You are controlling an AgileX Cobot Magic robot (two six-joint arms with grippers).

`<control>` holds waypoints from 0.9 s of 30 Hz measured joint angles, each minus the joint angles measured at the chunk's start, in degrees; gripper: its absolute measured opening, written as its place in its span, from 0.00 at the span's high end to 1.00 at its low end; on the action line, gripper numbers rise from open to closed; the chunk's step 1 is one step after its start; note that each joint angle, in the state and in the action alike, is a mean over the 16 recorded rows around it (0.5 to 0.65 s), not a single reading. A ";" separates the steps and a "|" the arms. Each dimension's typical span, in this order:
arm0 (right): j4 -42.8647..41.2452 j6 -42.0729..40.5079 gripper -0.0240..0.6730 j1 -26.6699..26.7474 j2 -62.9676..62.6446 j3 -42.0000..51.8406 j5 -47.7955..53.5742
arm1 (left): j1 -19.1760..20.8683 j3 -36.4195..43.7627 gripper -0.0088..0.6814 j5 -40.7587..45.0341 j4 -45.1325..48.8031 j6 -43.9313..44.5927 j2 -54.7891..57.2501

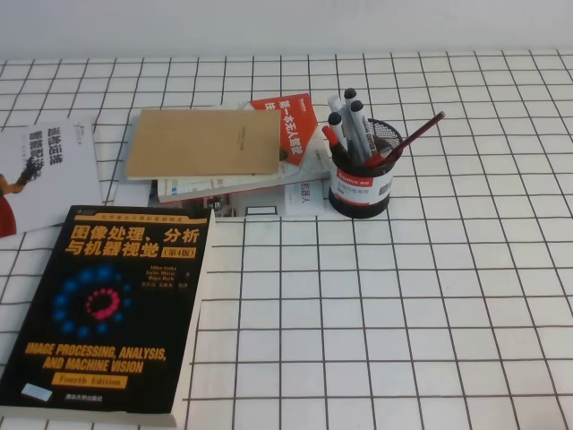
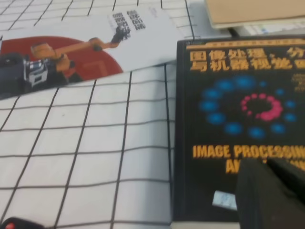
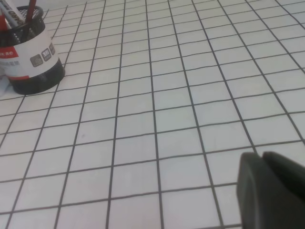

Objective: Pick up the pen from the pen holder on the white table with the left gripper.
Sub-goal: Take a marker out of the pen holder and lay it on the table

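Pens crowd the small round black wire-mesh pen holder [image 1: 362,182] with its white label and red band, which stands on the white gridded desk [image 1: 403,313] just right of a stack of books topped by a tan cardboard-covered book [image 1: 206,143]. The one we want, the short marker with the red cap and black barrel [image 1: 334,141], leans out on the cup's left side beside grey markers with black caps [image 1: 356,125]; a thin dark-red pencil [image 1: 414,139] slants off to the right.

We judge the marker light and stiff, with a smooth plastic body likely to slip, so the exposed cap end looks like the place to pinch it, lifting along its tilt to clear its neighbours.

The left claw [image 2: 269,195] shows only as a blurred black mass over the black image-processing textbook [image 2: 238,129], well apart from the cup, and we cannot tell how its jaws stand. The same holds for the right claw [image 3: 269,191], low over bare desk.
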 joint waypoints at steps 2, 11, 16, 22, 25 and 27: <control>0.00 0.00 0.99 0.00 0.00 0.00 0.00 | 0.00 0.01 0.99 -1.11 -1.82 -0.16 0.00; 0.00 0.00 0.99 0.00 0.00 0.00 0.00 | 0.00 0.05 0.99 -9.48 -17.63 -3.49 0.00; 0.00 0.00 0.99 0.00 0.00 0.00 0.00 | 0.00 0.05 0.99 -13.67 -27.41 -5.83 0.00; 0.00 0.00 0.99 0.00 0.00 0.00 0.00 | 0.00 0.05 0.99 -16.27 -36.12 -7.39 0.00; 0.00 0.00 0.99 0.00 0.00 0.00 0.00 | 0.00 0.05 0.99 -16.76 -38.88 -7.58 0.00; 0.00 0.00 0.99 0.00 0.00 0.00 0.00 | 0.00 0.02 0.99 -16.80 -40.47 -7.62 0.00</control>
